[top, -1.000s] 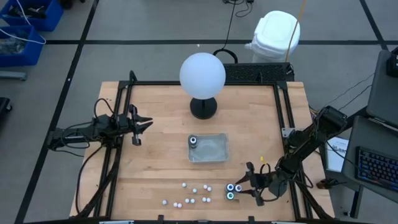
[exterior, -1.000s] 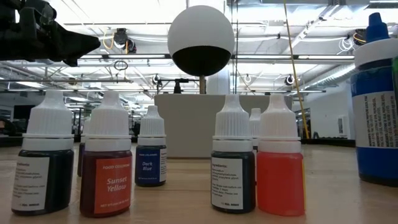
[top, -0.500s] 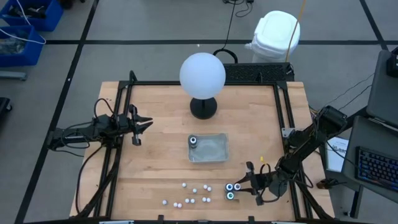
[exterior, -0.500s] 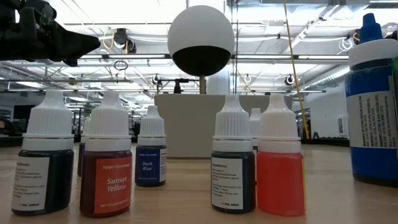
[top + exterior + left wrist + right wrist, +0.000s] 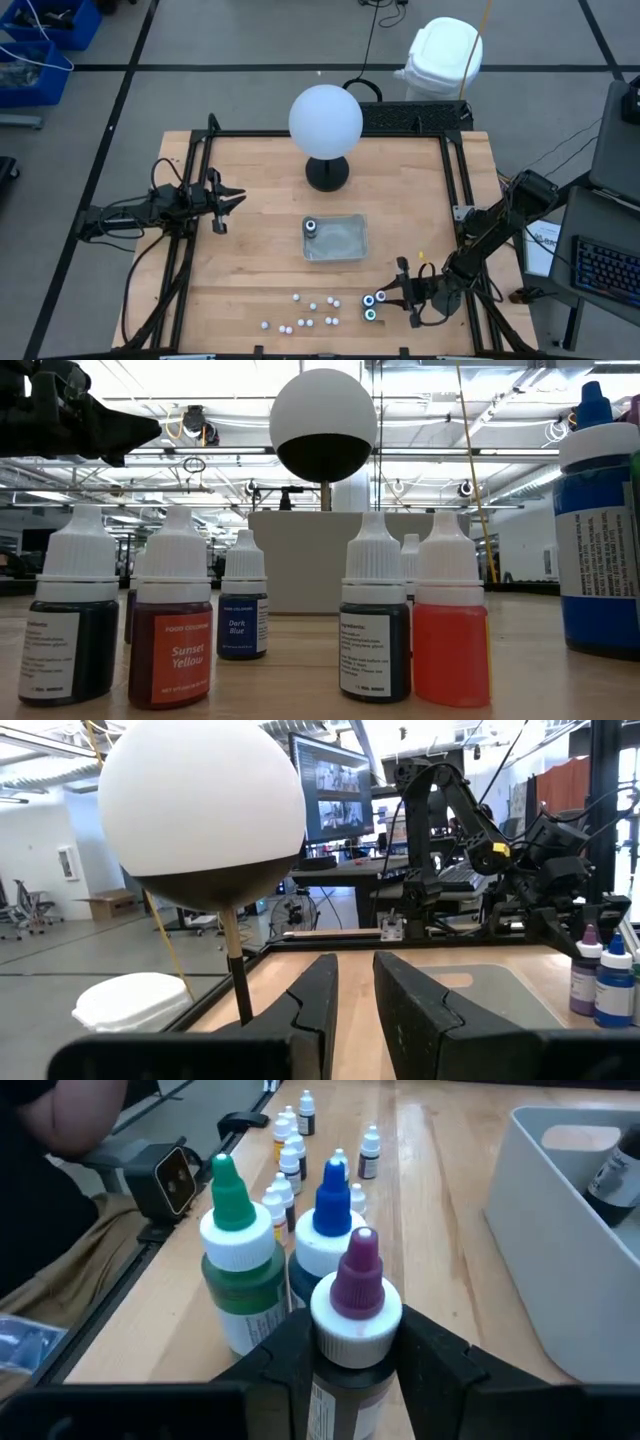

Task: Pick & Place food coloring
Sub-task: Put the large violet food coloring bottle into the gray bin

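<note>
The food coloring bottles stand on their bases near the table's front edge. Several small white-topped ones form a loose group, which the low view shows close up. To their right stand a green-topped bottle, a blue-topped one and a purple-topped one. My right gripper is shut on the purple-topped bottle. One more dark bottle stands in the light-grey tray. My left gripper waits at the table's left side, slightly open and empty. My right gripper pinches the purple-topped bottle between its two fingers. They sit on opposite sides of the bottle's body, just under the white collar. They come slanting down from the table's right side. The bottle stands upright; the fingers hide its base.
A big white globe on a black base stands at the table's far middle, behind the tray. The green and blue bottles stand close beside the held one. A black frame rail runs along the table's right side. Bare wood lies between the tray and the left arm.
In the low view the blue-topped bottle has shifted a little toward the table's left and now leans slightly. The small bottles, the tray and the left arm have kept still.
</note>
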